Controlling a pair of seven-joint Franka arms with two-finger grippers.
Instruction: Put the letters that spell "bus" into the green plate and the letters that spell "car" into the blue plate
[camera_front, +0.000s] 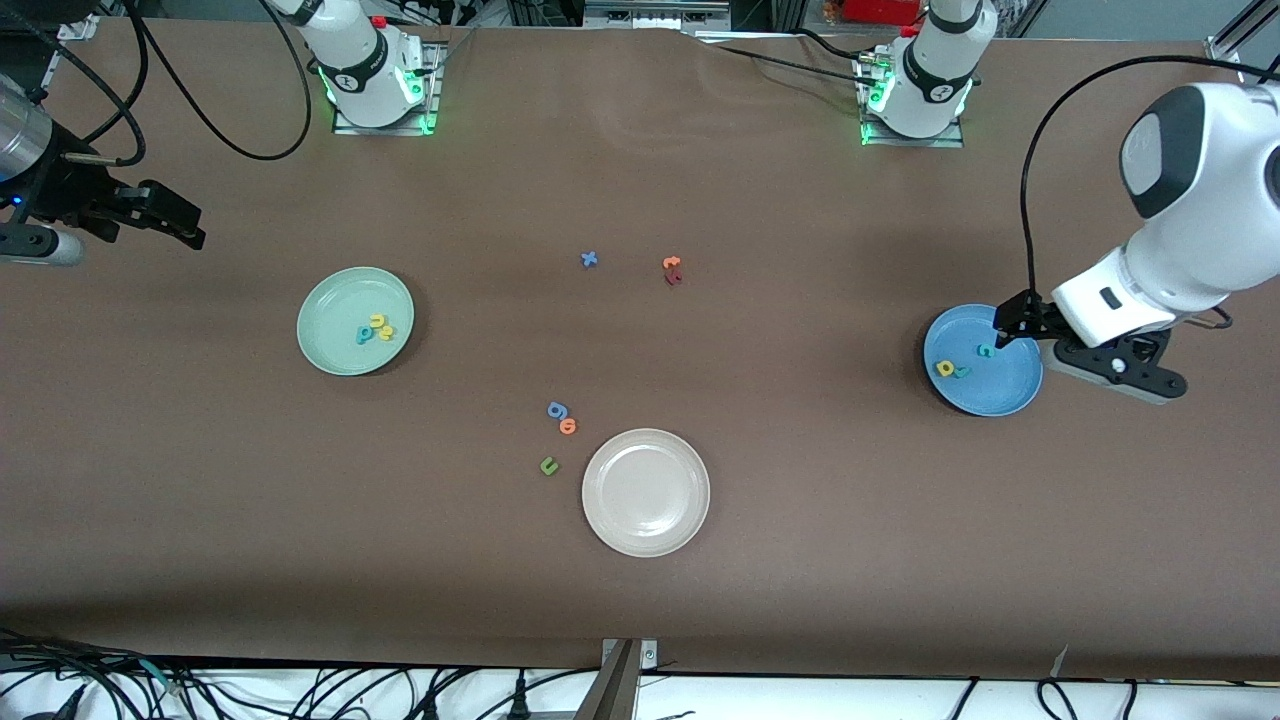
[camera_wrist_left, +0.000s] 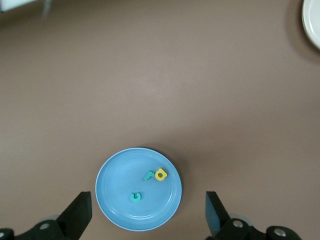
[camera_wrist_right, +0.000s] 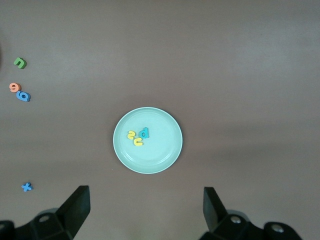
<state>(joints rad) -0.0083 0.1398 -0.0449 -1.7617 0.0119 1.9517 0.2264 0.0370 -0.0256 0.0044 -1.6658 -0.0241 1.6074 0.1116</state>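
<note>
The green plate (camera_front: 355, 321), toward the right arm's end of the tabletop, holds the bus letters (camera_front: 375, 329). The blue plate (camera_front: 983, 360), near the left arm's edge, holds the car letters (camera_front: 962, 364), apparently all three. The left gripper (camera_front: 1010, 330) hangs over the blue plate, jaws spread and empty; it should lift straight up so the fingers don't brush the letters. The right gripper (camera_front: 185, 222) waits spread and empty over the table edge.

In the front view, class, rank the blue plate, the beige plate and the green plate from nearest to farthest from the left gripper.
1. The blue plate, right under the left gripper, at the left arm's end of the table.
2. The beige plate, mid-table, nearest that front camera.
3. The green plate, toward the right arm's end.
</note>
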